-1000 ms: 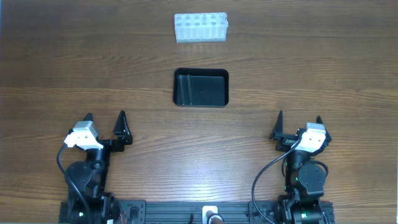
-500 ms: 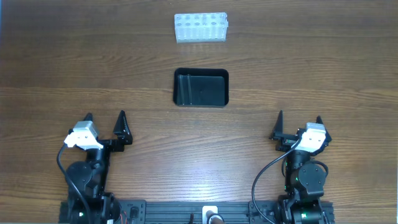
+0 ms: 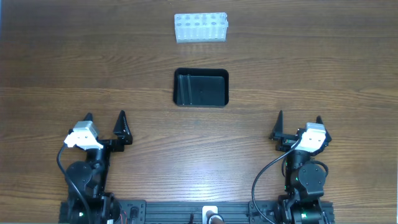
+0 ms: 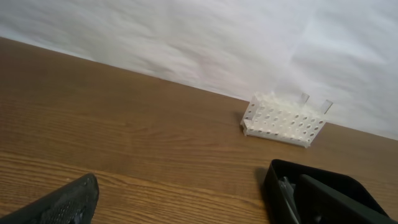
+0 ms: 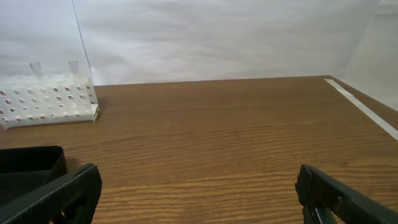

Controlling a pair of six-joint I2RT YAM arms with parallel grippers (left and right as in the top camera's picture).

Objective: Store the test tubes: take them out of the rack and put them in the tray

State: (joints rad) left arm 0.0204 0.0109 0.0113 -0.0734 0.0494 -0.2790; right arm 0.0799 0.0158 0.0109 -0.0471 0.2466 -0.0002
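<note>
A white test tube rack (image 3: 200, 28) stands at the far middle of the table. Two clear tubes (image 4: 303, 99) stick up from its end, also seen in the right wrist view as tubes (image 5: 35, 67) above the rack (image 5: 48, 102). The black tray (image 3: 211, 93) lies in front of the rack, with at least one clear tube (image 3: 185, 86) lying along its left side. My left gripper (image 3: 104, 118) rests open near the front left, far from both. My right gripper (image 3: 300, 119) rests open near the front right. The left wrist view shows the rack (image 4: 283, 119) and the tray (image 4: 277, 180).
Bare wooden table lies between the grippers and the tray (image 5: 31, 160). A pale wall backs the far table edge. A white tape line (image 5: 364, 107) runs along the table's right side.
</note>
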